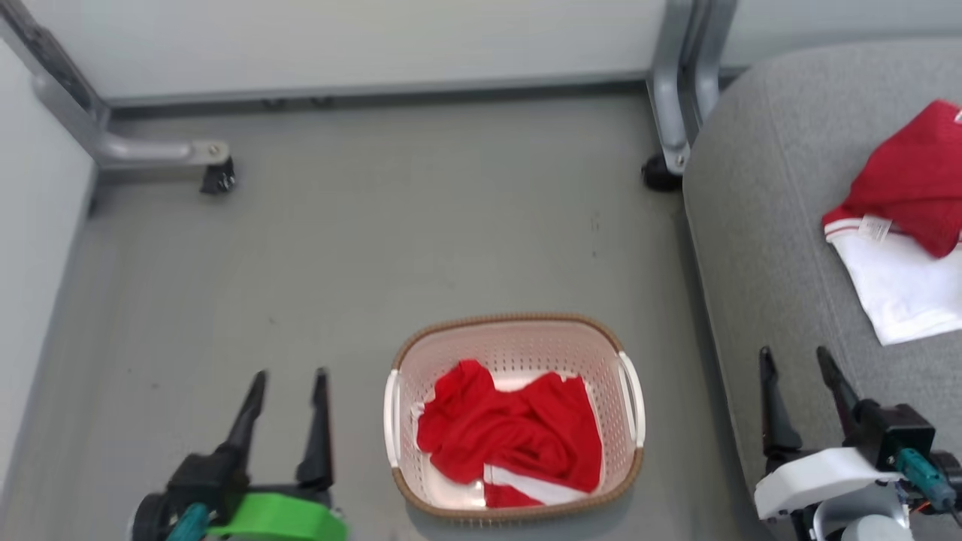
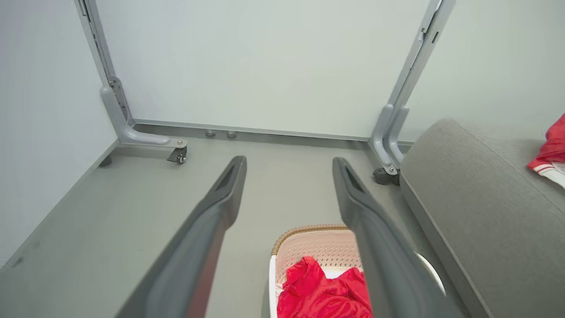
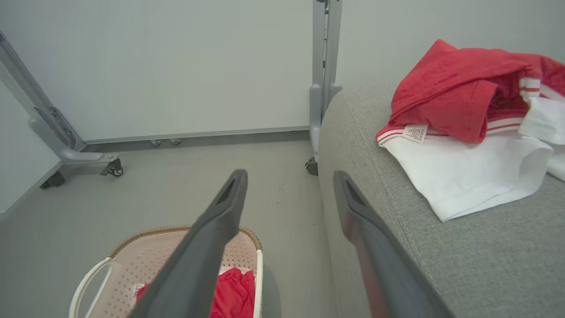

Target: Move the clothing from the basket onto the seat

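Basket (image 1: 518, 321) on floor (image 1: 338, 248), seat (image 1: 766, 248) beside — garment (image 1: 913, 180) atop

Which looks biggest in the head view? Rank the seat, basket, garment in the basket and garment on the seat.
1. seat
2. basket
3. garment in the basket and garment on the seat: they look alike, and the latter runs off the picture's edge, so unranked.

The basket (image 1: 526, 347) is showing smooth, faintly glossy cream plastic, pierced all over, while its rim (image 1: 518, 318) is looking like brown woven cane. The red garment (image 1: 511, 428) inside is lying as soft matt cloth. The sofa cushion (image 1: 759, 248) is wearing coarse grey woven fabric with a stitched seam. The red-and-white garment (image 1: 913, 180) on it is showing soft cloth too, its label (image 1: 874, 228) looking papery. The floor (image 1: 376, 248) is looking smooth and matt, and the frame legs (image 1: 669, 90) are showing grey painted metal.
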